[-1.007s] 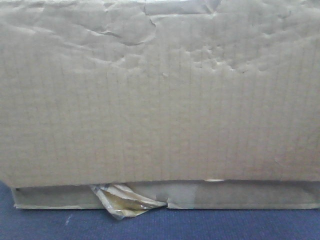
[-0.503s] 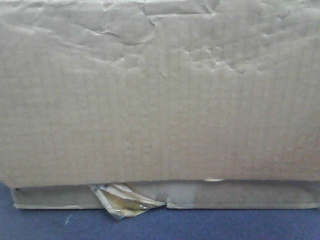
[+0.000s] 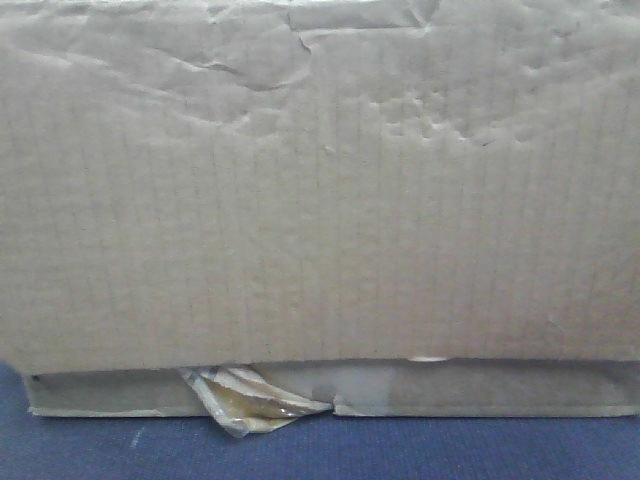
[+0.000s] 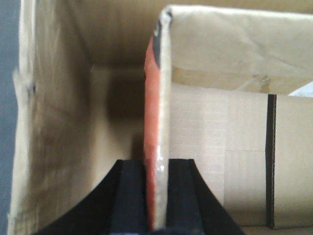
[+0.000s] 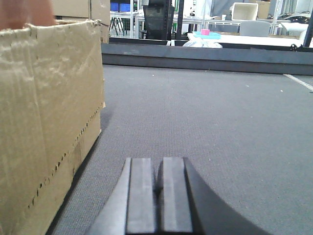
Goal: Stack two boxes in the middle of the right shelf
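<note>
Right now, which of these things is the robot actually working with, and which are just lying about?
Part of the job:
tall cardboard box
flat box below it, with a peeling tape scrap
left gripper, shut on a cardboard wall
right gripper, shut, holding nothing

Just lying about:
grey carpet
blue bins, far back
pink item, far back

Front view close against boxes (image 3: 320,200); left wrist peers inside one; right wrist low alongside.

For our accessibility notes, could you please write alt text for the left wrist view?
The left gripper has its black fingers shut on the upright wall of a cardboard box, red-orange on its left face, with brown cardboard on both sides.
</note>
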Available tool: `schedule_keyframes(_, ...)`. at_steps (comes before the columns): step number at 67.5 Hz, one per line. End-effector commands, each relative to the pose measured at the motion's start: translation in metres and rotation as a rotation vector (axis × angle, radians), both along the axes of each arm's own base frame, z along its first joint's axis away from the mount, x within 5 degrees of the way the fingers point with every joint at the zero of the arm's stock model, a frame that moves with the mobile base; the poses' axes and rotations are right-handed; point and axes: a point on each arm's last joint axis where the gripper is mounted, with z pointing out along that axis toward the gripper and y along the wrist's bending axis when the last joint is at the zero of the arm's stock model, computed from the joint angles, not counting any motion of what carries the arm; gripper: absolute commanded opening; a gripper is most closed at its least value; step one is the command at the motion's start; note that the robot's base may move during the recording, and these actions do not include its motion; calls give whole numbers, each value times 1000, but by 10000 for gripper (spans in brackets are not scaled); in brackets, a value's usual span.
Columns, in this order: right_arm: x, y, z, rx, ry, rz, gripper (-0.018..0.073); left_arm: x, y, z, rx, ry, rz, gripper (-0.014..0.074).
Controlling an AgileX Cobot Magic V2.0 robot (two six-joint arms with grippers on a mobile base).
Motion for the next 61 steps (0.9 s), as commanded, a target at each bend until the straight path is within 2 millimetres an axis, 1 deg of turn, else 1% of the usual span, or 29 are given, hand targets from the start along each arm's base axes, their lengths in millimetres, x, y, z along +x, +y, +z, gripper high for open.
schedule_keyframes(1, 0, 0, 2, -8, -19, -7, -166, -2, 0, -11, 7, 16, 12, -111)
schedule_keyframes(4, 0, 0, 2, -8, -19, -7, -166, -1, 2, -20, 23, 40, 28, -111)
schedule_keyframes(9, 0, 0, 2, -8, -19, -7, -166, -1, 6, -30, 20, 75, 52, -111)
schedule_keyframes(14, 0, 0, 2, -8, -19, -7, -166, -1, 7, -35, -10, 115, 60, -111)
schedule_keyframes(21, 0, 0, 2, -8, -19, -7, -166, -1, 7, -36, -62, 155, 66, -111)
schedule_keyframes(35, 0, 0, 2, -8, -19, -7, -166, 1, 6, -35, -74, 130, 53, -111)
schedule_keyframes(49, 0, 0, 2, -8, -19, -7, -166, 7, 1, -46, -41, 151, 17, -111)
schedule_keyframes(61, 0, 0, 2, -8, -19, -7, -166, 8, 2, -46, -26, 141, 17, -111)
